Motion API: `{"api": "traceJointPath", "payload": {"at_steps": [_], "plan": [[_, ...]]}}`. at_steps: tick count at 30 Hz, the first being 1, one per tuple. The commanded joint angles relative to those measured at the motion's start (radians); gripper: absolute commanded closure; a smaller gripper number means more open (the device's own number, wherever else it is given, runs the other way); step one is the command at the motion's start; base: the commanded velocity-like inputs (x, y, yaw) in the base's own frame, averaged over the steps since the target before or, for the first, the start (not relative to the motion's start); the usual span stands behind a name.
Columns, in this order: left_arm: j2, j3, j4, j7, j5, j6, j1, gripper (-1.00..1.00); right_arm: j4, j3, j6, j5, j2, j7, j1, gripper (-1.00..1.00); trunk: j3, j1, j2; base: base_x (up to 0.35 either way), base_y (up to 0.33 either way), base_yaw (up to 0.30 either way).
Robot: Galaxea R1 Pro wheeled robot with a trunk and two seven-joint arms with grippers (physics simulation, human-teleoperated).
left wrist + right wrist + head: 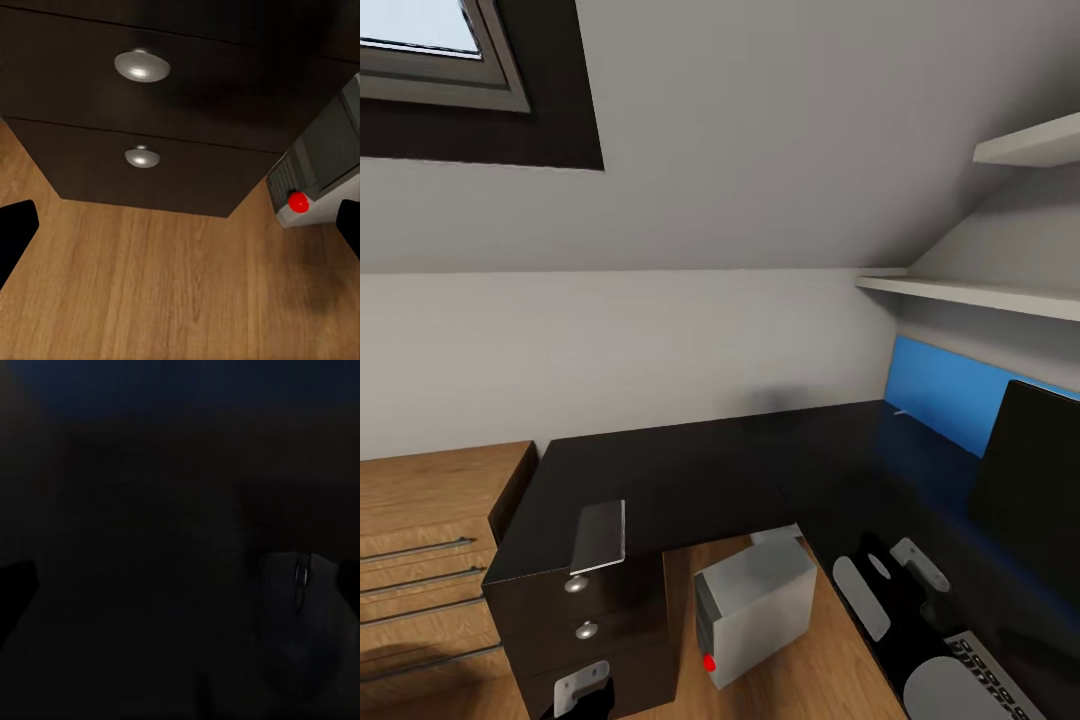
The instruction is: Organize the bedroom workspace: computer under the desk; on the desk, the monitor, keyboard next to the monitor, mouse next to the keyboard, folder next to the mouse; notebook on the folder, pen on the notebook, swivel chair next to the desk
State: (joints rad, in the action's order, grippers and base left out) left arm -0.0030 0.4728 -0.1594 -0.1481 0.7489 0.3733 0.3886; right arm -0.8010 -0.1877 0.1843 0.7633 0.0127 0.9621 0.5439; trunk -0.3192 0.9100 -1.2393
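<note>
From my seat, the desk (690,480) is the biggest item: a glossy black L-shaped surface running from the near left drawer unit (585,625) round to the right wall. It is fixed and heavy, and I judge it slick, so anything flat will slide on it. The monitor (1028,480) stands on the right wing as a wide black slab, seemingly top-heavy on its stand; I would leave it alone. The computer (755,610), a light-grey box with a red dot (298,201), sits on the floor inside the L's corner, just right of the drawers, stiff and too bulky for one pinch. The keyboard (1000,680) peeks in at the near right edge, thin and rigid. The notebook (598,535) overhangs the near left edge, light; I would pinch that overhang. The mouse (296,607) looks small, rounded, slippery. My left gripper (180,232) hangs open above the floor. The right gripper (184,585) shows its fingers spread over the dark surface.
</note>
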Motion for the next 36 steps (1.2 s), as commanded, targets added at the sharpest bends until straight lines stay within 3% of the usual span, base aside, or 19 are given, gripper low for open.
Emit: {"api": "traceJointPath", "payload": {"at_steps": [1,3,4,9,14,21,31,36], "plan": [[0.000,0.009,0.000,-0.008,0.002,0.003,0.001,-1.00,-0.008,-0.018,0.010,0.010,0.001,0.012,0.001,-1.00,-0.001,0.000,-0.001,0.000,0.000,0.000],[0.000,0.009,0.000,-0.008,0.003,0.003,0.000,-1.00,-0.020,-0.042,0.011,0.010,0.001,0.030,0.001,-1.00,-0.001,0.000,-0.001,0.000,0.000,0.015],[0.000,0.009,0.000,-0.008,0.003,0.003,0.000,-1.00,-0.046,-0.108,0.014,0.010,0.001,0.069,0.000,-1.00,-0.001,0.000,-0.001,0.000,0.000,0.158],[0.000,0.009,0.000,-0.008,0.002,0.003,0.000,-1.00,-0.061,-0.184,0.016,0.011,0.001,0.086,-0.001,-1.00,-0.001,0.000,-0.001,0.000,0.000,0.205],[0.000,0.009,0.000,-0.008,0.002,0.003,0.001,-1.00,-0.064,-0.232,0.016,0.012,-0.003,0.089,-0.001,-1.00,-0.001,0.000,-0.001,0.000,0.000,0.253],[0.000,0.009,0.001,-0.008,0.002,0.003,0.001,-1.00,-0.053,-0.286,0.017,0.010,-0.051,0.084,-0.001,-1.00,-0.001,0.000,-0.001,0.000,0.000,0.273],[-0.003,0.010,0.001,-0.009,0.001,0.003,0.001,-1.00,-0.011,-0.357,0.018,0.011,-0.070,0.075,-0.002,-1.00,-0.001,0.000,-0.001,0.000,0.000,0.279],[-0.003,0.010,0.001,-0.009,0.000,0.003,0.000,-1.00,0.026,-0.381,0.018,0.009,-0.092,0.043,-0.002,-1.00,-0.001,0.000,-0.001,0.000,0.000,0.280]]}}
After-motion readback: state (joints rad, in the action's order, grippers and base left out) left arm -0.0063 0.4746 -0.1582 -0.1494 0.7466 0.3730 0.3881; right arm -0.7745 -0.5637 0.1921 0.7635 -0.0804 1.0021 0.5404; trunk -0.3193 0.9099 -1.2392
